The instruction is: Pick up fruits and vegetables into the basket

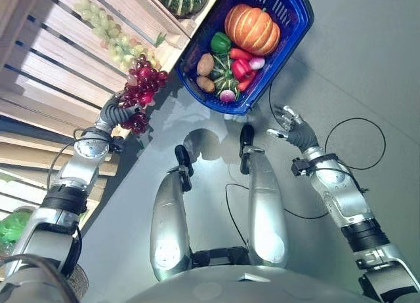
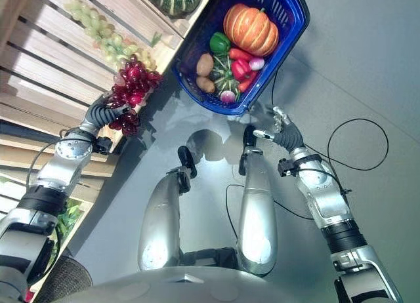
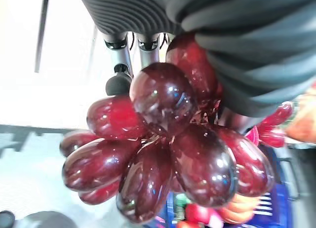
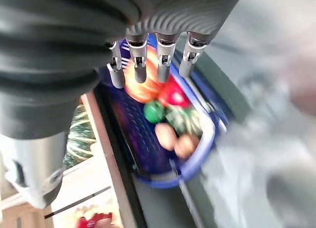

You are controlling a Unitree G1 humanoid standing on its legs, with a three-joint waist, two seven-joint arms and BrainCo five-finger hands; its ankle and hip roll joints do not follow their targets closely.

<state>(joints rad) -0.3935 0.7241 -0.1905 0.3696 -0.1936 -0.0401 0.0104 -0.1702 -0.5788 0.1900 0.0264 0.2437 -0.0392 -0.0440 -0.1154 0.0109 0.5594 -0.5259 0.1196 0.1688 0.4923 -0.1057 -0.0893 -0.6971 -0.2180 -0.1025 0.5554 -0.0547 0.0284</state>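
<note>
Red grapes point(image 1: 141, 86), clutched in left hand point(image 1: 117, 111) beside basket point(image 1: 194, 77) (right hand point(image 1: 289, 122) released, idle): loose grip risks dropped cluster.

Both my arms are reaching forward, the left one carrying, the right one free.

I am stretching the left arm up on the left side, and my left hand point(image 1: 117, 113) is closing its fingers around a bunch of red grapes point(image 1: 143, 86), lifted in the air. I am extending the right arm on the right side, with the right hand point(image 1: 289, 122) hanging loose, its fingers point(image 4: 139, 65) straight and spread, touching nothing.
</note>
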